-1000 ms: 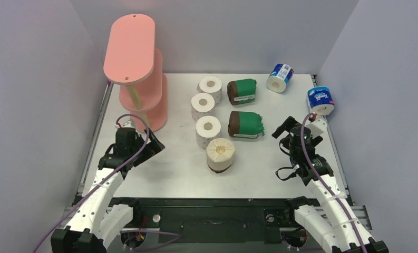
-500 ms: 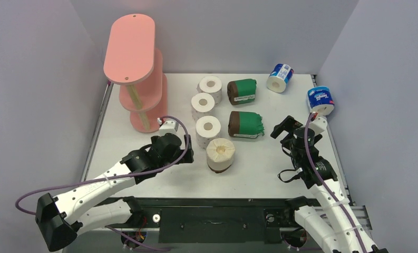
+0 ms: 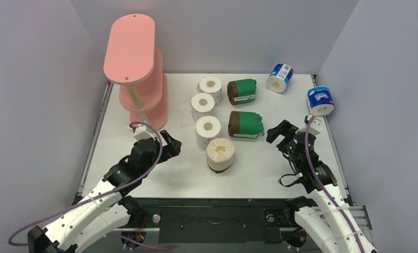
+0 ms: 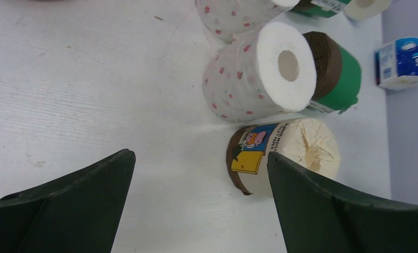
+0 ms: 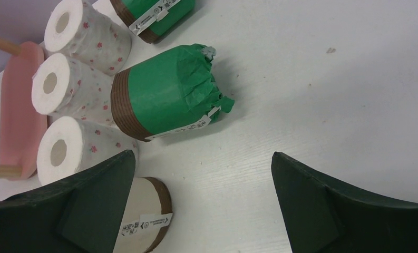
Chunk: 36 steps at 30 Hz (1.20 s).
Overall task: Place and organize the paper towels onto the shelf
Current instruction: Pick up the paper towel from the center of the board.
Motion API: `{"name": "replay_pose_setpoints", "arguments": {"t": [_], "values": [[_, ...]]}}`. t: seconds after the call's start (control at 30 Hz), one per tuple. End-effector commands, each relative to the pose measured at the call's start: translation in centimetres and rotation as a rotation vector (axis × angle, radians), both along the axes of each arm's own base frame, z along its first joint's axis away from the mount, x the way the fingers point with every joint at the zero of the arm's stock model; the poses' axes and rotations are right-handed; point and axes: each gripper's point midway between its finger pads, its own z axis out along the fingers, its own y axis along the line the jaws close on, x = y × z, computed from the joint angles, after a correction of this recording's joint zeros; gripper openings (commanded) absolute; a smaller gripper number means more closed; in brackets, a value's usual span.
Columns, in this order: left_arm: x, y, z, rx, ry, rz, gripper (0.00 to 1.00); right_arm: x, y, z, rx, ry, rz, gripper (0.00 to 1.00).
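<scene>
Cream crinkled roll (image 3: pixel 220 153) beside red-dotted white cylinder (image 3: pixel 208 129)

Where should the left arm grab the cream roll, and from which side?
Probably the curved wall, from above, jaws on its left and right flanks. The cream roll stands on end, and the nearest dotted roll crowds its far side; those flanks look free.

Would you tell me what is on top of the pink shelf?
The shelf is bare on its top board. That board covers most of the two lower tiers; their visible edges look bare too.
</scene>
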Motion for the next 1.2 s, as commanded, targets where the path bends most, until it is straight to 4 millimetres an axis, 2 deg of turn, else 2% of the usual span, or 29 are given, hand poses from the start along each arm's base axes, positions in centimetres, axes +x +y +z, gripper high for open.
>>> {"name": "replay_pose_setpoints", "arguments": {"t": [0.0,0.03,0.07,0.1,0.13,0.17,0.2,0.23,0.27,0.3,0.33,0.37,0.4,0.43,0.5,0.73,1.0,1.17], "values": [[0.8,-2.4,4.4,-0.240,-0.153,-0.092,0.96,0.3,1.6,0.1,0.025,-0.014,0.079,0.96],[1.1,-2.5,4.0,-0.227,-0.133,-0.095,0.96,0.3,1.7,0.0,0.028,-0.015,0.085,0.96],[1.2,-2.9,4.4,-0.212,-0.126,-0.116,0.96,0.3,1.9,-0.2,0.031,-0.011,0.092,0.96],[1.7,-3.4,3.2,-0.175,-0.075,-0.123,0.97,0.4,1.9,-0.6,0.030,-0.001,0.092,0.96],[1.8,-3.8,3.8,-0.165,-0.058,-0.141,0.97,0.4,1.9,-0.8,0.028,0.004,0.091,0.96],[2.3,-4.4,2.4,-0.132,-0.004,-0.147,0.98,0.4,1.9,-1.1,0.025,0.014,0.092,0.96],[2.6,-4.9,3.2,-0.130,0.003,-0.161,0.99,0.4,1.9,-1.3,0.024,0.020,0.092,0.95],[3.1,-5.4,2.1,-0.105,0.041,-0.163,1.00,0.4,1.8,-1.5,0.020,0.027,0.089,0.95],[3.5,-5.7,2.7,-0.107,0.040,-0.165,0.98,0.4,1.8,-1.7,0.017,0.033,0.088,0.95],[3.9,-6.1,2.0,-0.092,0.064,-0.165,0.95,0.4,1.7,-1.8,0.014,0.036,0.085,0.95],[4.4,-6.4,2.5,-0.095,0.057,-0.164,0.94,0.3,1.6,-1.9,0.011,0.040,0.083,0.95],[4.8,-6.6,1.9,-0.083,0.075,-0.160,0.93,0.3,1.6,-1.9,0.008,0.040,0.082,0.95],[5.3,-6.8,2.3,-0.078,0.067,-0.155,0.92,0.2,1.6,-2.0,0.006,0.042,0.083,0.95],[5.7,-7.0,1.6,-0.059,0.089,-0.151,0.91,0.2,1.5,-2.1,0.001,0.044,0.081,0.95],[6.8,-7.6,1.9,-0.035,0.092,-0.148,0.88,0.1,1.3,-2.4,-0.007,0.051,0.074,0.95],[9.2,-8.2,-0.4,0.076,0.169,-0.121,0.82,-0.3,0.8,-3.2,-0.023,0.070,0.061,0.94],[10.7,-9.2,-1.8,0.132,0.205,-0.135,0.76,-0.5,0.7,-3.7,-0.033,0.084,0.056,0.94],[11.5,-9.8,-2.1,0.145,0.207,-0.145,0.74,-0.5,0.6,-3.7,-0.035,0.087,0.054,0.94]]}}
